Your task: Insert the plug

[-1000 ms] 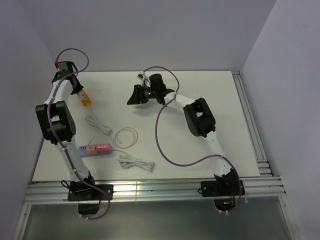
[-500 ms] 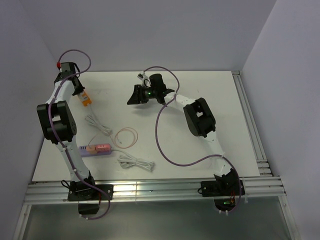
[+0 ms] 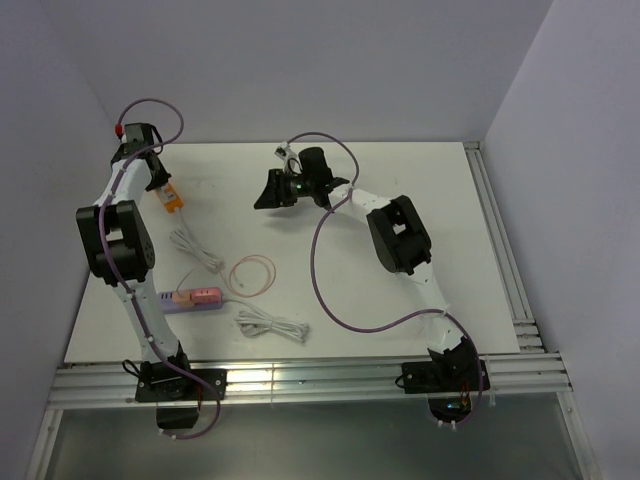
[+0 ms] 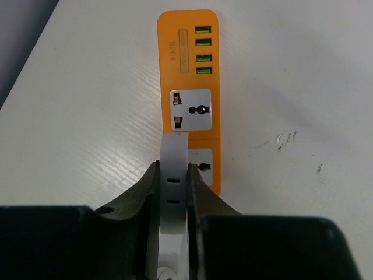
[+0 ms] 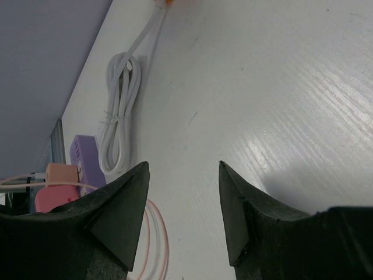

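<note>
Plug point(image 3: 205, 295) sat in left hand, over orange strip. Right hand point(image 5: 183, 166) gaped wide, empty, same spot. Left hand point(image 4: 173, 169) stayed clamped on white plug point(image 4: 174, 149) over orange strip point(image 4: 186, 58); elbow shifted slightly.

**White table, two strips, three cords**

The white table point(image 3: 440, 200) carries an orange strip point(image 3: 171, 199) at far left, flat, sockets up. Nearer lies a white cord point(image 3: 195, 250), loosely bundled. A lilac strip point(image 3: 170, 301) lies near the front-left edge. The plug point(image 3: 200, 295) is in the left hand, over the orange strip. Just beside the lilac strip a pink cord point(image 3: 250, 272) coils, and a second white bundle point(image 3: 270, 324) lies nearer the front.
</note>
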Controlling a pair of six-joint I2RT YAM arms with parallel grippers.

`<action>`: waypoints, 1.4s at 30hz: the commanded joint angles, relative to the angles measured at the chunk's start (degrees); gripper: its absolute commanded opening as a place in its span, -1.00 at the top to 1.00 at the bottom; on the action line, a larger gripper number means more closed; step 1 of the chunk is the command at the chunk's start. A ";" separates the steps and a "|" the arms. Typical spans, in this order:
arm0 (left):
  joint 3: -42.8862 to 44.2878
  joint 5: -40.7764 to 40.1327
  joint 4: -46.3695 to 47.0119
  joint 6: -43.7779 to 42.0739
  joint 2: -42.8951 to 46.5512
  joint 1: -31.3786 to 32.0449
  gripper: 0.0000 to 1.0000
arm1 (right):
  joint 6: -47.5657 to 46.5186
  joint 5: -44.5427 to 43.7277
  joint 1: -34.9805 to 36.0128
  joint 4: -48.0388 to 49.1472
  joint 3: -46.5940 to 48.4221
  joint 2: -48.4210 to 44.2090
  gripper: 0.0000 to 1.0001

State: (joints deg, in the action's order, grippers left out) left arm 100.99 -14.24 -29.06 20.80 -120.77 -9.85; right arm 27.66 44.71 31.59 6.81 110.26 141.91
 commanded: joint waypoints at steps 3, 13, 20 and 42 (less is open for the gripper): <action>-1.13 -1.23 -1.79 0.82 -0.26 0.44 0.99 | 0.29 1.17 -0.39 1.28 2.24 0.83 -0.16; -4.31 -3.25 1.55 0.47 -2.54 2.55 0.99 | 0.29 1.26 -0.39 1.63 1.45 0.56 -0.16; -7.74 -1.85 4.80 0.38 -2.19 2.73 0.99 | 0.20 1.52 -0.39 1.89 1.28 0.48 -0.16; -2.73 7.65 0.76 -3.31 -7.81 0.53 0.99 | -9.01 -5.23 3.02 -13.38 13.53 2.85 -0.18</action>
State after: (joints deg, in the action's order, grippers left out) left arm 100.03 -10.74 -18.87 17.65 -123.26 -9.19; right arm 24.77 43.92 32.18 0.51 115.39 144.22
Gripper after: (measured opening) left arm 0.204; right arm 0.587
